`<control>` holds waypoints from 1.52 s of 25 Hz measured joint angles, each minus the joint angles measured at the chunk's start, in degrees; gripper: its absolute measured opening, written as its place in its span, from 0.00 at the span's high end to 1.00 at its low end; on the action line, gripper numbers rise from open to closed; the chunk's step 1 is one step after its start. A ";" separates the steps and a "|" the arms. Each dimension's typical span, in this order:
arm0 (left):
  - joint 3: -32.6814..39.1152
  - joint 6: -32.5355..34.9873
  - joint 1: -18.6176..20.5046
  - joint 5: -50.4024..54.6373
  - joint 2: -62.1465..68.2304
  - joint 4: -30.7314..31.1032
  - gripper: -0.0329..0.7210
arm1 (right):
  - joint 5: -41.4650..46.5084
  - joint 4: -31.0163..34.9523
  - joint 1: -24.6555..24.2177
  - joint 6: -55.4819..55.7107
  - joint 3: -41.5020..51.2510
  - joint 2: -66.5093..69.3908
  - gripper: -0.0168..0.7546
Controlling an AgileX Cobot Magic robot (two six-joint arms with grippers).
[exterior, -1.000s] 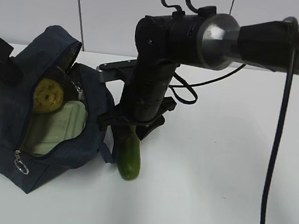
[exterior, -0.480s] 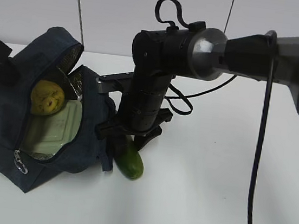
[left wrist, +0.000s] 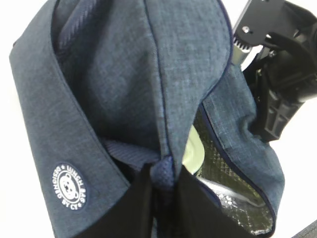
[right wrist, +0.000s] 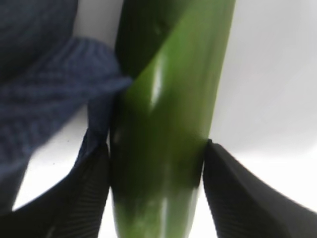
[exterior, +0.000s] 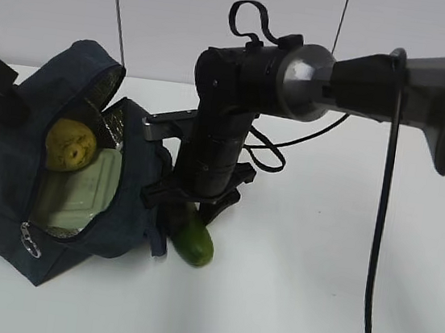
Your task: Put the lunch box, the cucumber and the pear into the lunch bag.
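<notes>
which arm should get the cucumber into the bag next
The right. Its end effector already grips the cucumber, which lies on the table beside the open bag. The left end effector is busy pinching the bag's fabric, holding it open.

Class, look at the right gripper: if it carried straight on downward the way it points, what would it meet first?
The right gripper points down, its fingers already either side of the cucumber. The cucumber seems to lie on the table, so the tabletop probably comes first, though depth is unclear.
</notes>
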 joint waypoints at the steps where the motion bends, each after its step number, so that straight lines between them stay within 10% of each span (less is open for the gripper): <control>1: 0.00 0.00 0.00 0.00 0.00 0.00 0.93 | 0.00 0.14 0.00 0.00 0.00 0.00 0.39; 26: 0.00 0.00 0.00 -0.47 0.00 0.06 0.93 | 3.71 -16.90 -1.99 6.39 -10.96 -4.69 0.52; 38: 0.00 -0.04 0.00 -0.93 0.00 0.01 0.93 | 11.28 -1.05 -1.99 2.06 -19.13 -7.47 0.52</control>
